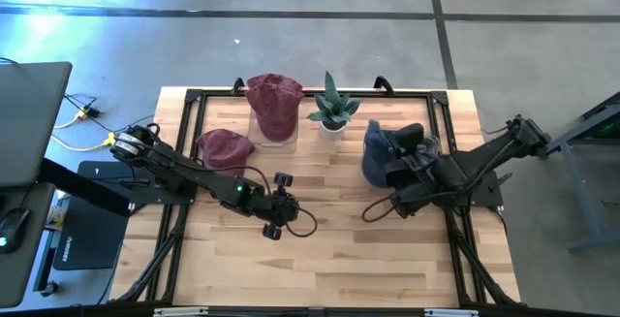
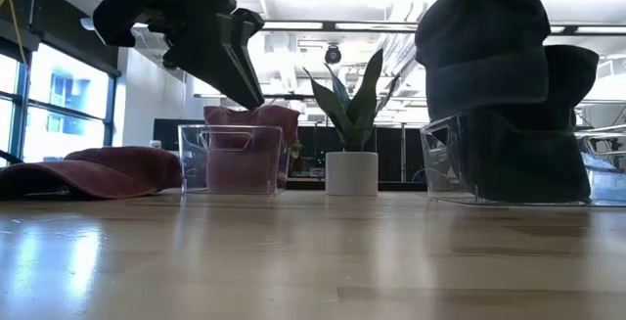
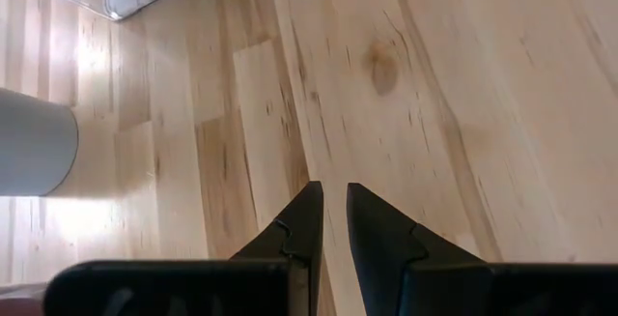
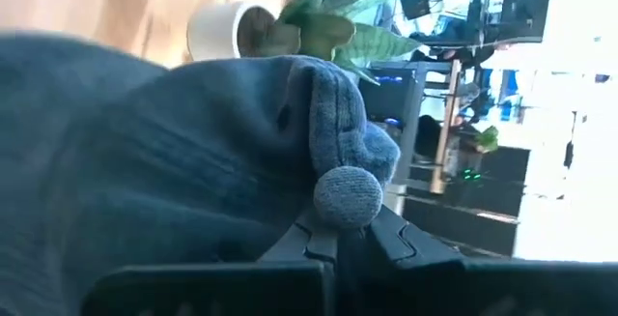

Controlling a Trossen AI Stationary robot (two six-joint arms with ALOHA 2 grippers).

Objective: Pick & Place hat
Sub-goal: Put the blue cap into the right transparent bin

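So, light wood plank tabletop with a black frame around it, sitting on a grey concrete floor. Off the left edge there's a dark laptop and some yellow cables. Near the back left of the tabletop a maroon cap lies flat, and just beside it a clear bin holds another maroon hat. My left gripper hangs over bare wood around the middle, fingers nearly together with just a thin slit between them, holding nothing. A small potted plant sits at the back edge, centre. On the right side, my right gripper is clamped on the blue knit hat, hanging over a second clear bin. Room behind is an open workspace with big windows and ceiling lights.
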